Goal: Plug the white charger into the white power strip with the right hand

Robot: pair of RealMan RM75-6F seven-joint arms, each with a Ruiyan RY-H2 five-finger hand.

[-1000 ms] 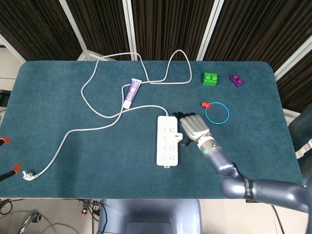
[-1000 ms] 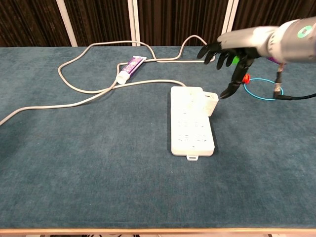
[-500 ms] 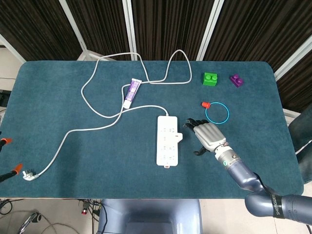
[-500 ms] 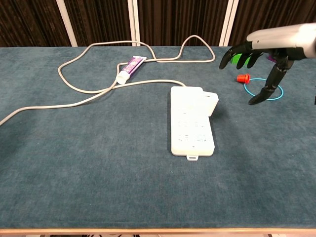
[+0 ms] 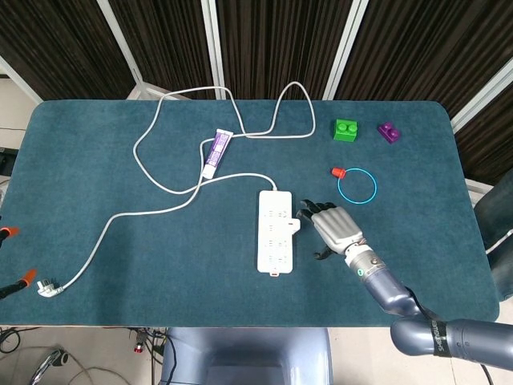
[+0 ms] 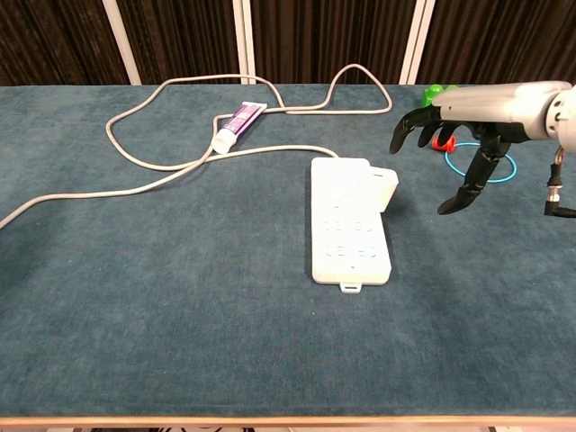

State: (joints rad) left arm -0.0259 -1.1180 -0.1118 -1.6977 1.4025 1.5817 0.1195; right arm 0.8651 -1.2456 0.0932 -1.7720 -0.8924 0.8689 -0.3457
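From the head view, I see my right hand palm-down over the tabletop, forearm running back toward the near right corner, fingers spread and empty. Just beyond the fingertips, to their left, the white charger sits against the right edge of the white power strip, whose long axis runs near to far, cord end away from me.

From the chest view, my right hand hovers above the tabletop, fingers apart and drooping downward. The white charger stands just off those fingertips, touching the white power strip. My left hand is out of this view.
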